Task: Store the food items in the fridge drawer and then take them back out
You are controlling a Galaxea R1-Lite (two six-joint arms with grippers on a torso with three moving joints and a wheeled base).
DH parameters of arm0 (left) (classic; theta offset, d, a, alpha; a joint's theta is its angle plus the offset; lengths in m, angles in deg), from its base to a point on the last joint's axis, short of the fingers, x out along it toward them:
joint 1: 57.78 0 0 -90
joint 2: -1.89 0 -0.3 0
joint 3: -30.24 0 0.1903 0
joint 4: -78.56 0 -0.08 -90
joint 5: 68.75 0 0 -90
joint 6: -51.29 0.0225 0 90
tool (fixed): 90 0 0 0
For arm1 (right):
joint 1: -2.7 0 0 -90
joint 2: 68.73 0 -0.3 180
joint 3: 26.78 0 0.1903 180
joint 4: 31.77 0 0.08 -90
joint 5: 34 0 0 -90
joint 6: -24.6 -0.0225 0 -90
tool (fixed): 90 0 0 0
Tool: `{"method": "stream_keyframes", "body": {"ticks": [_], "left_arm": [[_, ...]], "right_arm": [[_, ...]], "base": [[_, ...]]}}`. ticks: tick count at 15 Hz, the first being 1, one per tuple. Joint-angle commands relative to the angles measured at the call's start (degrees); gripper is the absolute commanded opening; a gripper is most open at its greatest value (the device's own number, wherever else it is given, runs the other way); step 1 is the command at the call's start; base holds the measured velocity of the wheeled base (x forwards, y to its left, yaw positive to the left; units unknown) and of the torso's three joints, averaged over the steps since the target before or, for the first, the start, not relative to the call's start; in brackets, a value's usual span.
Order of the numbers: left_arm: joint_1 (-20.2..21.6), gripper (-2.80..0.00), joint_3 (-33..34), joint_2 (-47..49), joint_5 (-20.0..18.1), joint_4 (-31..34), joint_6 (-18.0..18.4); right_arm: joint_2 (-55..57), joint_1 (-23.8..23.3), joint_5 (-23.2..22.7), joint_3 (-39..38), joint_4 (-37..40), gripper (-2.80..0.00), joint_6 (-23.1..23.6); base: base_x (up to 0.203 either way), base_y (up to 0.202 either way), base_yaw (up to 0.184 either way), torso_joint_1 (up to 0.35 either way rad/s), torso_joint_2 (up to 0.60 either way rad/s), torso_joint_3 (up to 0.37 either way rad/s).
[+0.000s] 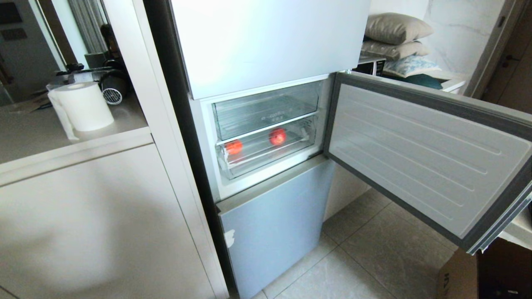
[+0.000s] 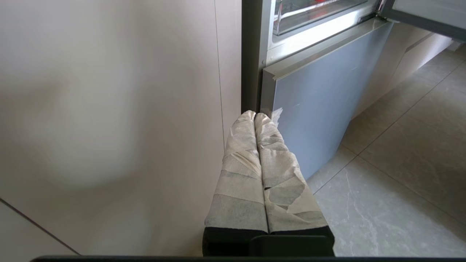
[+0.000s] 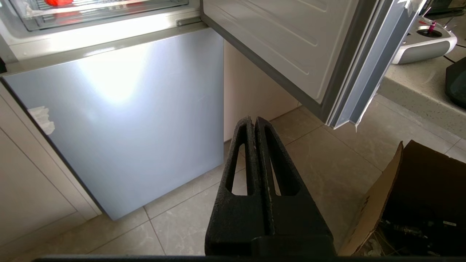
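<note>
Two food items lie in the fridge drawer (image 1: 291, 150), the shallow clear one with a white front strip: an orange-red piece (image 1: 234, 146) at its left end and a red piece (image 1: 277, 136) near the middle. The drawer sits pushed in below a taller clear drawer (image 1: 266, 112). Neither arm shows in the head view. My left gripper (image 2: 255, 115), its fingers wrapped in white tape, hangs shut and empty low beside the fridge's lower door. My right gripper (image 3: 252, 120), black, is shut and empty above the floor tiles. A red piece (image 3: 58, 2) shows in the right wrist view.
The middle fridge door (image 1: 424, 153) stands swung open to the right. The lower door (image 1: 274, 224) is closed. A cabinet with a paper roll (image 1: 83, 106) on its counter flanks the fridge's left. A cardboard box (image 3: 418, 203) sits on the floor at right, beside a counter (image 3: 422, 83).
</note>
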Motion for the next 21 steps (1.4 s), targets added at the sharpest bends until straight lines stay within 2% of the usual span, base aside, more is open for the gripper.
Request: {"method": "stream_keyframes", "body": {"ticks": [1, 9, 21], "left_arm": [[0.01, -2.80, 0.07, -0.13, 0.01, 0.24, -0.09], [0.01, -2.80, 0.07, -0.13, 0.01, 0.21, -0.09], [0.01, -2.80, 0.07, -0.13, 0.01, 0.22, -0.08]], "right_arm": [[0.07, 0.02, 0.02, 0.00, 0.05, -2.80, 0.04], [0.07, 0.02, 0.02, 0.00, -0.02, -2.80, 0.04], [0.07, 0.02, 0.02, 0.00, 0.05, -2.80, 0.04]], "base": [[0.000, 0.000, 0.000, 0.000, 0.00, 0.000], [0.000, 0.000, 0.007, 0.000, 0.00, 0.001], [0.001, -0.009, 0.169, 0.003, 0.00, 0.002]]}}
